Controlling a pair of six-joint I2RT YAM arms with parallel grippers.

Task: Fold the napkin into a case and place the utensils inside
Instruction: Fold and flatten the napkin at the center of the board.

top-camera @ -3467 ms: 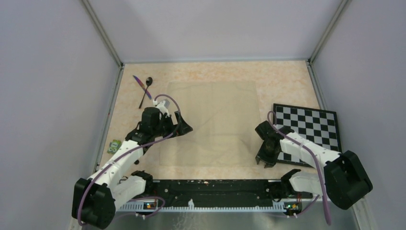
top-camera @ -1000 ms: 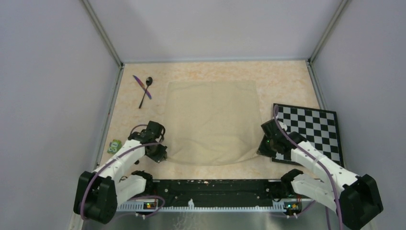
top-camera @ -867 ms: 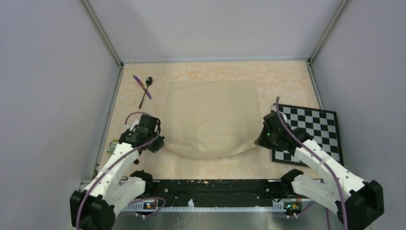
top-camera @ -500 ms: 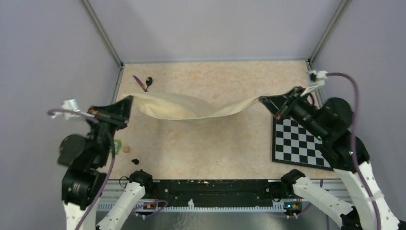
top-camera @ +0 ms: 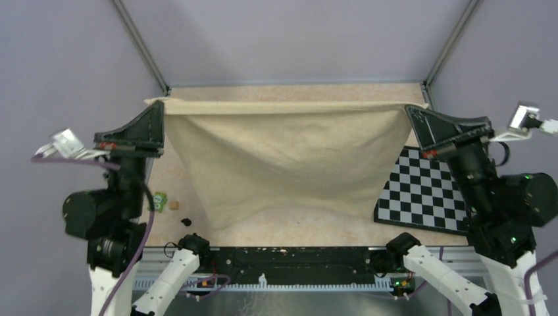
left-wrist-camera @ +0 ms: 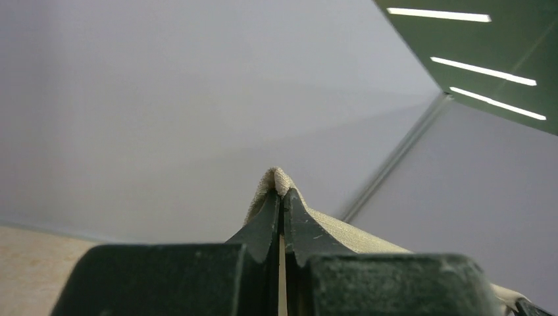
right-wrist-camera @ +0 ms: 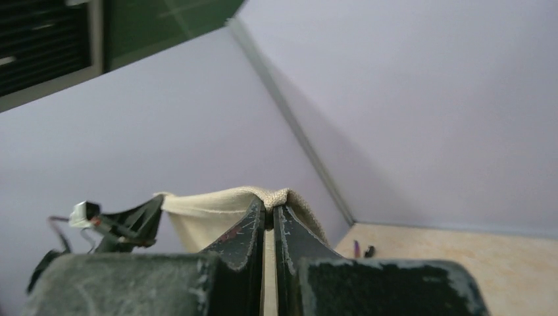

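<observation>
- Two pincers are seen high above the desk (top-camera: 303, 220), each pressed together on one top corner of the napkin (top-camera: 283, 148).
- One corner is pinched by the left pincer (top-camera: 156, 105) over the desk's left edge; in the left wrist view a small fold of cloth is seen poking out past the tips.
- The other corner is pinched by the right pincer (top-camera: 410, 109) over the desk's right edge.
- The napkin's top edge is pulled taut between them, and the rest is hung down like a curtain with a sagging lower hem.
- Whether the hem is touching the desk cannot be told.
- A checkerboard (top-camera: 428, 191) is laid flat by the right edge.
- A purple knife (right-wrist-camera: 356, 248) and a black spoon (right-wrist-camera: 370, 251) are seen, very small, on the desk near its far left corner, well apart from the napkin.
</observation>
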